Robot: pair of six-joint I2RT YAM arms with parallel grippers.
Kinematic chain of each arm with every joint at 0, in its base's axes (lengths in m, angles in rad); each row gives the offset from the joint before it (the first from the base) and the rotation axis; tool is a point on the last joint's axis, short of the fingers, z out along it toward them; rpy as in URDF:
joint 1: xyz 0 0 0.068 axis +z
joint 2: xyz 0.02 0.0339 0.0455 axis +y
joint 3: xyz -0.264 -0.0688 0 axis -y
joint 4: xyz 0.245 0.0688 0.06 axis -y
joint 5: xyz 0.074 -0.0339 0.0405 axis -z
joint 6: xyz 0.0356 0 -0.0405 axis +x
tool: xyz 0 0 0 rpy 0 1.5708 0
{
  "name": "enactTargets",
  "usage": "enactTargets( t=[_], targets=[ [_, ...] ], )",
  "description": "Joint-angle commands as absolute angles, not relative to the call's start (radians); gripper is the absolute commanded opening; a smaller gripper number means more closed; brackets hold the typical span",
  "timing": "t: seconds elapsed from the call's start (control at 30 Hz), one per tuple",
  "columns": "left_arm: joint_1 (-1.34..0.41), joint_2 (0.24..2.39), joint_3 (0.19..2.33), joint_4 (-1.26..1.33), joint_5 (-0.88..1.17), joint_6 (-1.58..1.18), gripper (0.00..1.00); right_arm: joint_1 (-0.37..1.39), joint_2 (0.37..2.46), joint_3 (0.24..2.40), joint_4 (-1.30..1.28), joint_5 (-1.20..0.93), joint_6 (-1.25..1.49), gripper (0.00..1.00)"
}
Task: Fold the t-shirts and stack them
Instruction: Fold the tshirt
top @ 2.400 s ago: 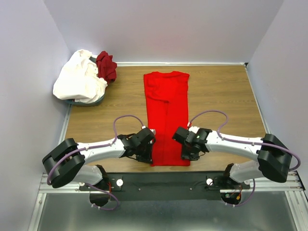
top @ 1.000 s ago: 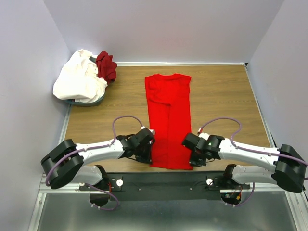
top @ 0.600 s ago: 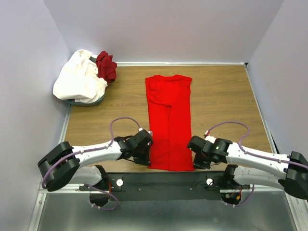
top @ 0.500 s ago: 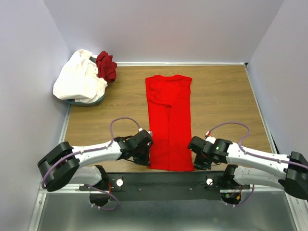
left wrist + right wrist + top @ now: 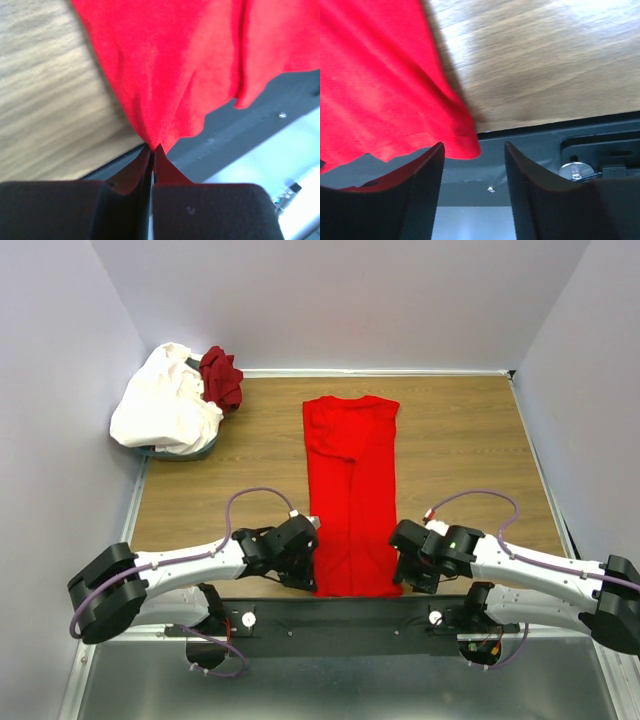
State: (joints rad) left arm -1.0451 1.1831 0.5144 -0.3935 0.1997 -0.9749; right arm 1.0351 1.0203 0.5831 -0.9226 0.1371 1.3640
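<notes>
The bright red t-shirt [image 5: 350, 490] lies in a long narrow strip down the table [image 5: 470, 440], hem nearest the arms. The left gripper [image 5: 151, 150] is pinched tight on the shirt's near-left hem corner. The right gripper [image 5: 472, 150] sits at its near-right corner, fingers spread wide. Well off to the shirt's far left, the white t-shirt [image 5: 165, 405] and the maroon t-shirt [image 5: 220, 375] sit heaped together.

The red shirt [image 5: 350, 490] was plain and bright, the white shirt [image 5: 165, 408] plain, the maroon shirt [image 5: 221, 376] darker. The counter [image 5: 460, 440] showed brown wood grain. The left tool [image 5: 151, 149] and right tool [image 5: 474, 146] were black.
</notes>
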Motion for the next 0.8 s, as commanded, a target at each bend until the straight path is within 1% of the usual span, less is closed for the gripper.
enactTargets(
  t=[0.0, 0.03, 0.1, 0.13, 0.2, 0.27, 0.3, 0.33, 0.43, 0.53, 0.7, 0.77],
  targets=[
    [-1.054, 1.118, 0.519, -0.423, 0.230, -1.022, 0.09, 1.042, 1.026, 0.591, -0.882, 0.118, 1.347, 0.60],
    [-1.054, 1.109, 0.515, -0.437, 0.224, -1.028, 0.18, 1.043, 1.037, 0.581, -0.868, 0.111, 1.345, 0.60],
    [-1.054, 1.089, 0.499, -0.440, 0.219, -1.040, 0.19, 1.043, 1.051, 0.558, -0.842, 0.098, 1.344, 0.60],
    [-1.054, 1.085, 0.492, -0.439, 0.219, -1.043, 0.24, 1.043, 1.057, 0.552, -0.827, 0.098, 1.344, 0.60],
    [-1.054, 1.078, 0.482, -0.433, 0.225, -1.049, 0.24, 1.042, 1.069, 0.542, -0.821, 0.101, 1.344, 0.60],
    [-1.054, 1.083, 0.480, -0.433, 0.227, -1.049, 0.30, 1.042, 1.069, 0.538, -0.816, 0.104, 1.341, 0.60],
    [-1.054, 1.085, 0.480, -0.433, 0.227, -1.049, 0.34, 1.042, 1.069, 0.532, -0.810, 0.104, 1.341, 0.60],
    [-1.054, 1.085, 0.480, -0.434, 0.227, -1.051, 0.44, 1.042, 1.071, 0.529, -0.805, 0.101, 1.341, 0.60],
    [-1.054, 1.074, 0.474, -0.434, 0.222, -1.051, 0.58, 1.042, 1.081, 0.519, -0.789, 0.094, 1.338, 0.60],
    [-1.054, 1.075, 0.466, -0.425, 0.215, -1.052, 0.62, 1.042, 1.095, 0.522, -0.776, 0.089, 1.330, 0.60],
    [-1.054, 1.107, 0.451, -0.402, 0.210, -1.051, 0.61, 1.042, 1.130, 0.532, -0.762, 0.092, 1.309, 0.56],
    [-1.052, 1.115, 0.451, -0.391, 0.210, -1.051, 0.59, 1.042, 1.141, 0.535, -0.759, 0.091, 1.302, 0.54]
  ],
)
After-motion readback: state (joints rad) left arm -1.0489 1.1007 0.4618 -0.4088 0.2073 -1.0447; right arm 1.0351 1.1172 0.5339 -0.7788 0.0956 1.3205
